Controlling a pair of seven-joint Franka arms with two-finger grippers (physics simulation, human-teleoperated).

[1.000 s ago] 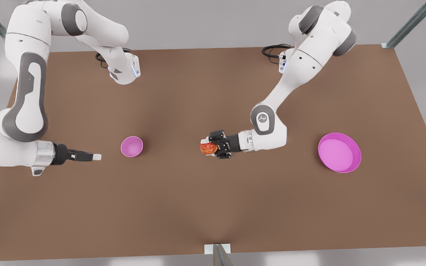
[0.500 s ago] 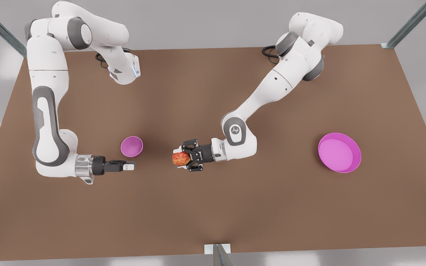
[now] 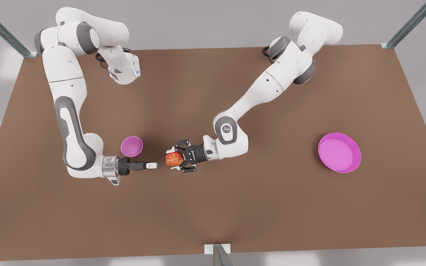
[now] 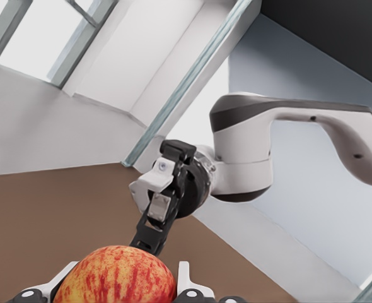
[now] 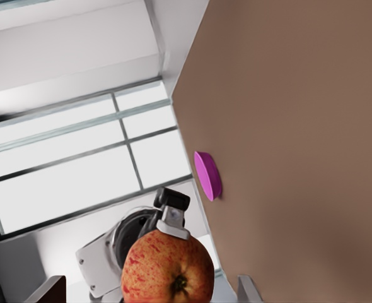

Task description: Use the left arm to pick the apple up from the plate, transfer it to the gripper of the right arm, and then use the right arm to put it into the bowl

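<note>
**A:** Where was the apple (image 3: 174,159) at that moment?

**B:** Off the table (image 3: 235,207), in the air between the two arms. The left gripper (image 3: 170,160), on the arm at the front view's right, was pinching it from two sides. The plate (image 3: 339,152) lay bare well behind that arm.

**A:** And the right gripper (image 3: 153,166)?

**B:** Level with the apple, just beside it and not touching, with the bowl (image 3: 123,147) close behind it. In the right wrist view its fingers (image 5: 246,287) stood spread to either side of the apple (image 5: 167,268), so it was open and ready to receive.

**A:** How would you expect the apple to handle?

**B:** I'd judge it firm and fairly light, but round and smooth-skinned, so it could roll or slip out of a shallow pinch. It is likely stiff enough to take a solid squeeze without bruising much.

**A:** Where should the right gripper take hold?

**B:** Across the widest part, on the two sides the left fingers left free. A grip turned crosswise to theirs looks best to me. The left wrist view showed the apple (image 4: 120,278) with the right gripper (image 4: 149,237) coming at its bare face.

**A:** What had changed from earlier?

**B:** Both arms had closed in. Half a second before, the gap between the right gripper and the apple was far wider. A second before, the right gripper sat out past the bowl. The apple had also travelled toward the front view's left. The bowl and plate had not shifted.
</note>
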